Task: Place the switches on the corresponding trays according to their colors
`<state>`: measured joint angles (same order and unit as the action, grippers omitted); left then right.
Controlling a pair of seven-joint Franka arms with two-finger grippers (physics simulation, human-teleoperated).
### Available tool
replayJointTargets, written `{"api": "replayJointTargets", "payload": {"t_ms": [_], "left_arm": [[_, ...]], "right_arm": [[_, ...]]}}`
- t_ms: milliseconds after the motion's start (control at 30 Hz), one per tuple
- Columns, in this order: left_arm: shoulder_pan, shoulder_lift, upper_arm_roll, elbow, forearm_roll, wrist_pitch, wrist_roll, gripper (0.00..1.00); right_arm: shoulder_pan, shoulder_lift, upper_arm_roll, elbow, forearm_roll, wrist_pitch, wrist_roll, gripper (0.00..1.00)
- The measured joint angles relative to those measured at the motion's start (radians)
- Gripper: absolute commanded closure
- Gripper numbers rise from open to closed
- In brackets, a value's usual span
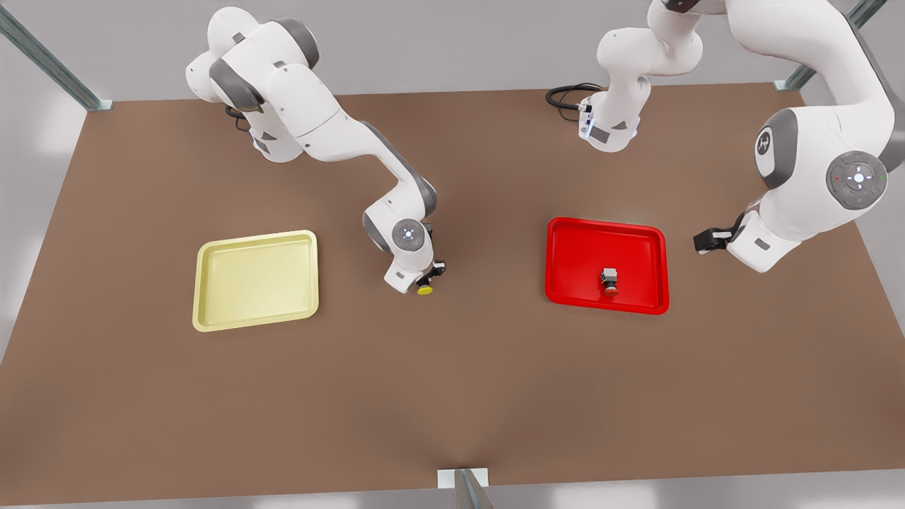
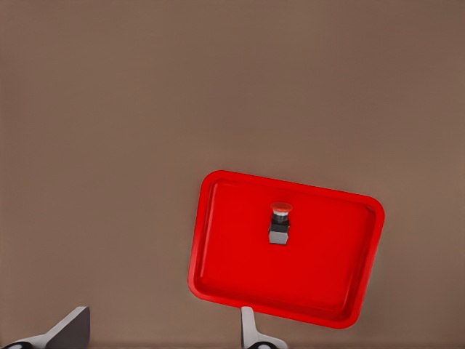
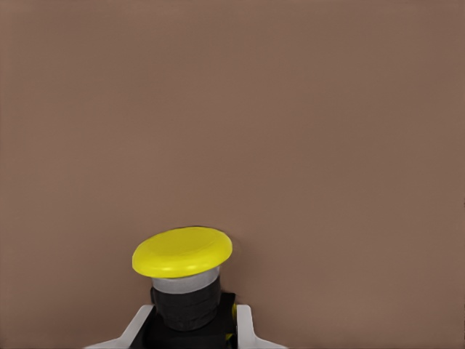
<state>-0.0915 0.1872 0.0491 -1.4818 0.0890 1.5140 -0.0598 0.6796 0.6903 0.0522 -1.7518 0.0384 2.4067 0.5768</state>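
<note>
Yellow switch (image 3: 183, 270) sits clamped in my right gripper (image 1: 427, 281) over bare table (image 1: 452, 382), between the yellow tray (image 1: 256, 280) and red tray (image 1: 606, 264). Red switch (image 1: 609, 281) lies in the red tray. My left gripper (image 2: 163, 331) waits beside that tray, fingers spread, carrying nothing.

The red tray (image 2: 218, 269) lies on the brown tabletop (image 2: 145, 109), with the red switch (image 2: 280, 222) near its middle. The left gripper's (image 2: 160, 334) fingers (image 2: 69, 329) stand apart, holding nothing.

Brown table (image 1: 452, 396), two trays (image 1: 256, 280) (image 1: 606, 264)
</note>
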Motion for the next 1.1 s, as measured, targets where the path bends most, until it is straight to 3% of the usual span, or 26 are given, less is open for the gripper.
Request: {"api": "replayJointTargets", "payload": {"t_ms": [433,567,600,900,967,1000,1033,1100], "left_arm": [[-0.001,0.000,0.000,0.000,0.001,0.000,0.000,0.00],[-0.001,0.001,0.002,0.000,0.001,0.000,0.000,0.00],[-0.001,0.002,0.002,0.000,0.001,0.000,0.000,0.00],[-0.001,0.002,0.002,0.000,0.001,0.000,0.000,0.00],[-0.001,0.002,0.002,0.000,0.001,0.000,0.000,0.00],[-0.001,0.002,0.002,0.000,0.001,0.000,0.000,0.00],[-0.001,0.002,0.002,0.000,0.001,0.000,0.000,0.00],[-0.001,0.002,0.002,0.000,0.001,0.000,0.000,0.00]], "right_arm": [[0.000,-0.001,0.004,0.000,0.018,0.005,-0.013,0.50],[-0.002,-0.012,0.005,0.002,-0.128,-0.035,0.091,0.49],[-0.008,-0.013,0.007,0.002,-0.137,-0.039,0.097,0.45],[-0.011,-0.011,0.009,0.015,-0.040,-0.042,0.020,0.45],[-0.008,-0.010,0.009,0.018,-0.033,-0.041,0.017,0.41],[-0.006,-0.008,0.009,0.019,-0.031,-0.040,0.016,0.07],[-0.003,-0.005,0.009,0.020,-0.027,-0.036,0.016,0.00],[-0.001,0.006,0.009,0.036,-0.017,-0.034,0.009,0.00]]}}
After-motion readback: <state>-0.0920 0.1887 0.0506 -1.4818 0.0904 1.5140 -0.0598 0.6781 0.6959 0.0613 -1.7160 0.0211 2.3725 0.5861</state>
